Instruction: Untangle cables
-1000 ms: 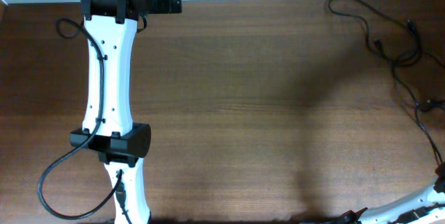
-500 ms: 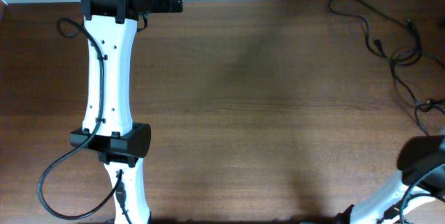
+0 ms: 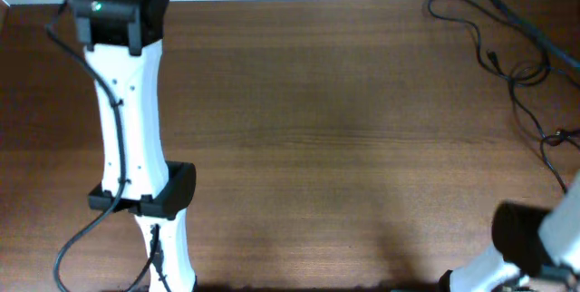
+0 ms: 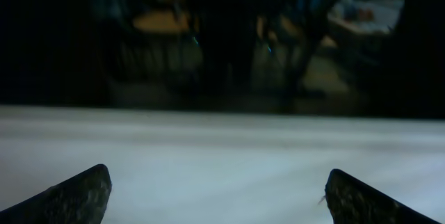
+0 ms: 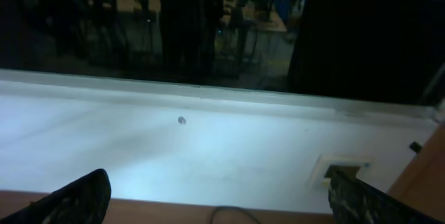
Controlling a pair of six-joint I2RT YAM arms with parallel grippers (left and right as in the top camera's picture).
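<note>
Plainly, the cables (image 3: 494,56) are lying in loose loops at the far right corner of the bench (image 3: 317,129), well apart from both arms. The left fingers (image 4: 76,195) and the right fingers (image 5: 76,197) are gaping wide, gripping nothing, and both wrist cameras are facing a pale wall rather than the cords. A reach from here is risking a blind pinch of two strands together, tightening any knot, or catching the thicker arm wire (image 3: 507,4) crossing that corner. No container is showing anywhere.
</note>
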